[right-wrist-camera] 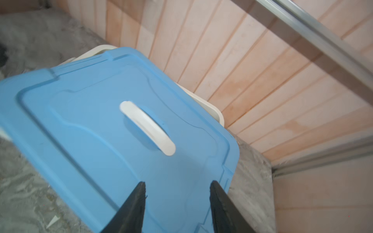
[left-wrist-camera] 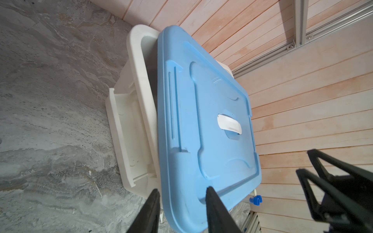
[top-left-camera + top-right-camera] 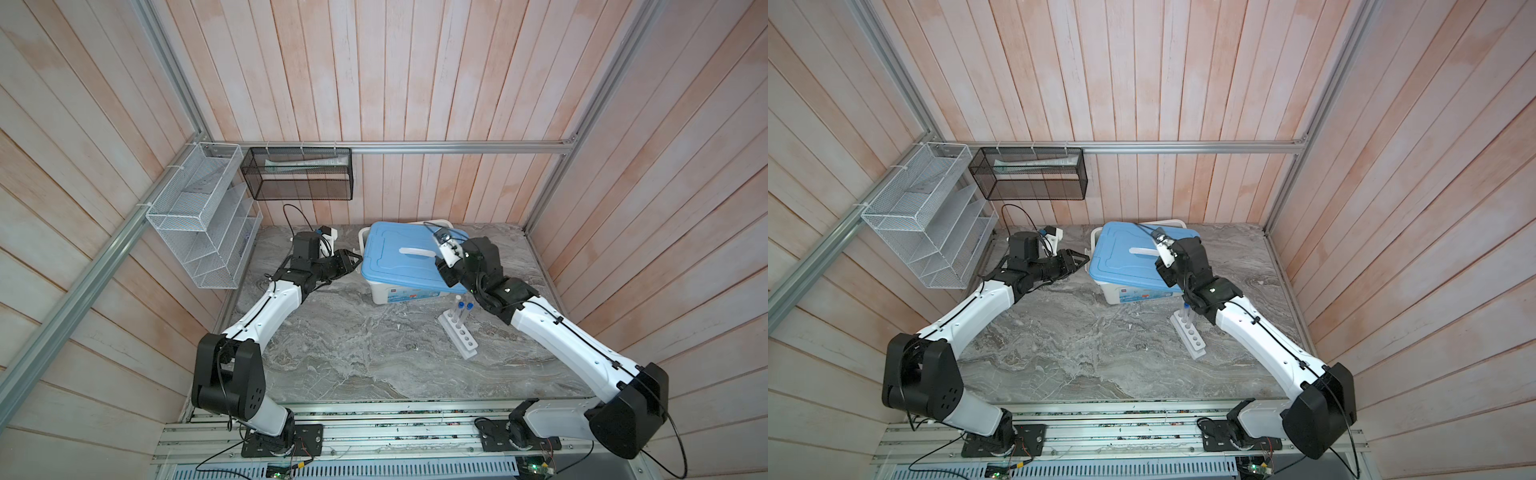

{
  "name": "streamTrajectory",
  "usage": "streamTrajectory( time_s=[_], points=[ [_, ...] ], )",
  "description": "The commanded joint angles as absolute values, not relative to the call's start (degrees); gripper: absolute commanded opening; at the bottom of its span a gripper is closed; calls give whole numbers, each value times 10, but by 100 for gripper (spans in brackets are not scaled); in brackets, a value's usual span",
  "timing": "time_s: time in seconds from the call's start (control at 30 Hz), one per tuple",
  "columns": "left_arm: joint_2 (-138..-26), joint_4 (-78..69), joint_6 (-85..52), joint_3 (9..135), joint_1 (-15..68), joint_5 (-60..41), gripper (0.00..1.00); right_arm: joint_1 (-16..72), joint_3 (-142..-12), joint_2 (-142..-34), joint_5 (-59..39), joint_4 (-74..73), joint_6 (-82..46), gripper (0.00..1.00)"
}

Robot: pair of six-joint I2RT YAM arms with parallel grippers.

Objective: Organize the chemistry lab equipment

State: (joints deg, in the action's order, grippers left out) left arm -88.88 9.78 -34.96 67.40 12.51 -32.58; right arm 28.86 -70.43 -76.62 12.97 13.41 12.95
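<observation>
Centre-left in a top view, the left gripper (image 3: pixel 355 262) straddles the edge of the lid (image 3: pixel 390 270); whether it pinches, I cannot tell. Over the lid the right gripper (image 1: pixel 177 183) hovers, spread and empty. Lower right, the rack (image 3: pixel 459 334) with its tubes (image 3: pixel 465 309) stands close by that arm, whose swing could topple it. The skewed lid may slip.

top cams: high, lkg dn, whole table (image 3: pixel 374 353) | wrist cams: close, both on blue lid (image 2: pixel 201 121)

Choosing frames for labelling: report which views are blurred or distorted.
Right wrist view: motion-blurred, blue lid and white handle edges smeared. Left wrist view: sharp. Both top views: sharp, evenly lit, wall planks bowed by the wide lens.
</observation>
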Motion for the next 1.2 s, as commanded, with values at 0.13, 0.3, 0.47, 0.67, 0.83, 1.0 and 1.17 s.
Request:
streamTrajectory(
  time_s=[0.13, 0.3, 0.47, 0.67, 0.83, 1.0, 1.17],
  points=[
    [-896, 102, -341, 712, 136, -320, 40, 145, -790, -815, -42, 183, -75, 58],
    [-902, 97, -345, 726, 141, -318, 40, 89, -813, -876, -115, 190, -137, 57],
    [-918, 91, -349, 741, 147, -319, 40, 70, -812, -915, -136, 183, -154, 55],
    [-938, 84, -355, 752, 159, -320, 40, 52, -812, -962, -171, 161, -165, 52],
    [-942, 86, -353, 756, 159, -317, 40, 50, -816, -984, -166, 158, -162, 51],
    [-951, 90, -351, 760, 159, -314, 40, 49, -813, -1003, -177, 148, -163, 51],
    [-961, 86, -352, 763, 159, -314, 40, 48, -816, -1012, -188, 139, -171, 49]
  ],
)
